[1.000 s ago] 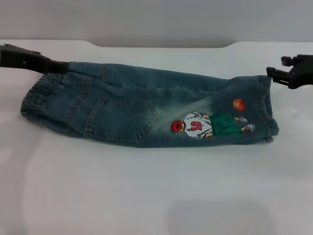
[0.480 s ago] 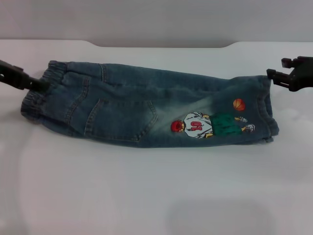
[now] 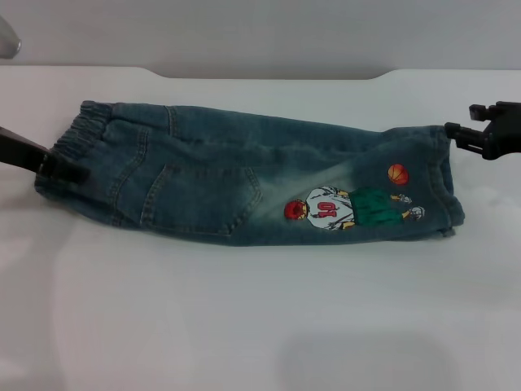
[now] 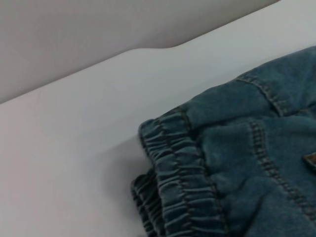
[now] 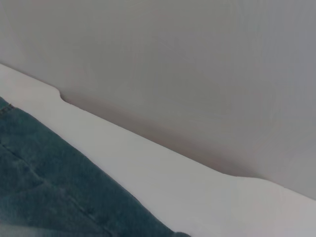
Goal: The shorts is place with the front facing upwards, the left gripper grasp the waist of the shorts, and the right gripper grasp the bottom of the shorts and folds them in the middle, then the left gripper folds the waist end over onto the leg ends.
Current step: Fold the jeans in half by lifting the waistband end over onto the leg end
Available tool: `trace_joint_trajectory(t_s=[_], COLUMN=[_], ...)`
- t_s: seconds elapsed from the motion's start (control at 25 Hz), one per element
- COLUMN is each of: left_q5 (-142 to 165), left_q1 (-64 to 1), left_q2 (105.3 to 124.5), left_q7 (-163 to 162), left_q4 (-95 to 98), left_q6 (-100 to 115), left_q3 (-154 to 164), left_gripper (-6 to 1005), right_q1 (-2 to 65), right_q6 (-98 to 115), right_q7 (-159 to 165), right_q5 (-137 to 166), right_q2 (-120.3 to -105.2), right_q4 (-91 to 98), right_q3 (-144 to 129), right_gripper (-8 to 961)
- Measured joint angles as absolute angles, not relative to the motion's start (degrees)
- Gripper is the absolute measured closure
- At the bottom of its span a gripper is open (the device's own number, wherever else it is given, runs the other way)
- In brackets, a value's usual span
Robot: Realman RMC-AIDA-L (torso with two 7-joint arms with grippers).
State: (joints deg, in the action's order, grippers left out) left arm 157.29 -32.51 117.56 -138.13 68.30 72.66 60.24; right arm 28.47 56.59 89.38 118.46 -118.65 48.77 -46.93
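Shorts [image 3: 244,183] are lying lengthwise mid-table, already folded in half. Left gripper [image 3: 61,167] is sitting at the waist [image 3: 77,142] on the left for the second fold; can't tell its jaws. Right gripper [image 3: 476,138] is hanging just beside the bottom of the shorts [image 3: 448,175], jaws parted, holding nothing.

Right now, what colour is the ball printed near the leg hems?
Orange, the ball sits above the cartoon player on the shorts; clearest in the head view.

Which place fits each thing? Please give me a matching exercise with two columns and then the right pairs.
Things:
1. left gripper
2. right gripper
3. basketball-player print
4. patch pocket

Places:
A. near the leg hems
B. at the puckered waist
C. at the far corner of the hem end
D. toward the waist half of the shorts

Pairs: 1-B, 2-C, 3-A, 4-D
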Motion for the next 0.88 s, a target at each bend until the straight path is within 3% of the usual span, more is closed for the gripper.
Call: trace_joint_trajectory(t_s=[0.88], left_q5=[161.4], left_q1=[-33.6], left_q2=[116.79], left_q7=[-138.4], left_q4=[63.2], left_q6=[68.8], left_q3=[59.7], left_gripper=[230], right_q1=[28.0], right_q6=[57.3], right_q7=[89.4], right_q5=[118.5], right_q2=[-118.74], right_q4=[48.2], right_q3=[-47.0], right_gripper=[448])
